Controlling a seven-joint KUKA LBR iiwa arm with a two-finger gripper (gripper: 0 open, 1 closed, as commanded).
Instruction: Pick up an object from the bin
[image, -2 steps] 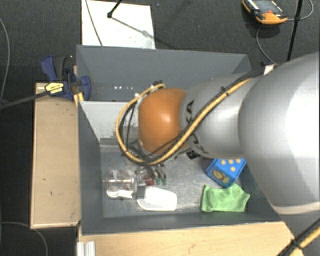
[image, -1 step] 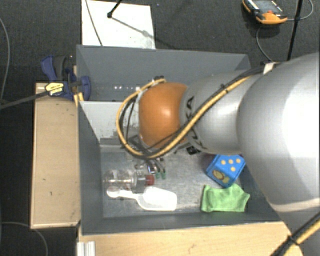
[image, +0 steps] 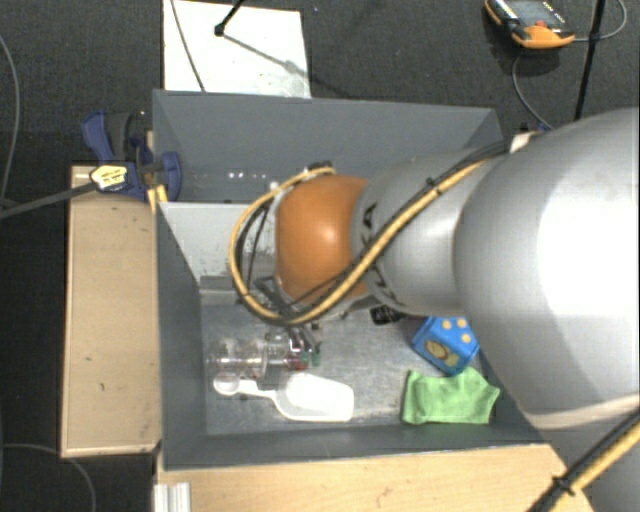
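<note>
Clear plastic piece (image: 240, 357) beside white scoop (image: 315, 398); fingers (image: 298, 347) at its right end, opening cannot tell.

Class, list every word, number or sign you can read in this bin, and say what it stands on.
No words or numbers can be read.
The blue cube bears yellow spots like a die's, no lettering.
The white scoop and the green cloth show no marks.

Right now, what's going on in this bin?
The robot arm reaches in from the right, and its tool hangs low over the grey bin floor, beside a clear plastic piece and a white scoop at the front left. A blue die and a green cloth lie further right. Nothing is visibly held yet.
</note>
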